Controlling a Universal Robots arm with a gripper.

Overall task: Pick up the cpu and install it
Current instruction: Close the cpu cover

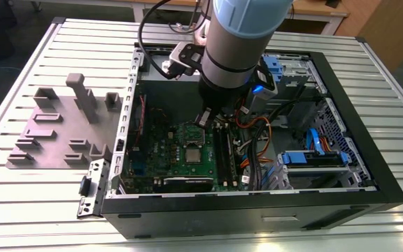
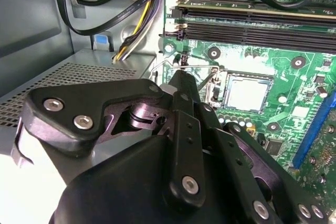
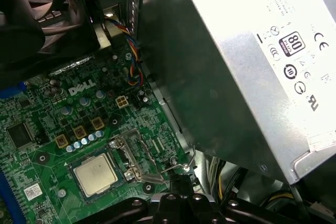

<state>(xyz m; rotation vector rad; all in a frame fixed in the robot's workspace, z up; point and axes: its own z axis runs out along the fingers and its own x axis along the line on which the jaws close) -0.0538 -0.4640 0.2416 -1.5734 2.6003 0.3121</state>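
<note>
Arm angled down into case, gripper near socket lever, cpu in socket

Single arm reaching steeply down, wrist pointed downward, black jaws closed together to a narrow tip

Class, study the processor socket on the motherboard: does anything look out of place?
The cpu lies flat in place on the motherboard, but the metal retention frame stands swung open beside it instead of clamped over it. The wire lever looks unlatched, with the gripper close to it. Nothing looks damaged.
</note>
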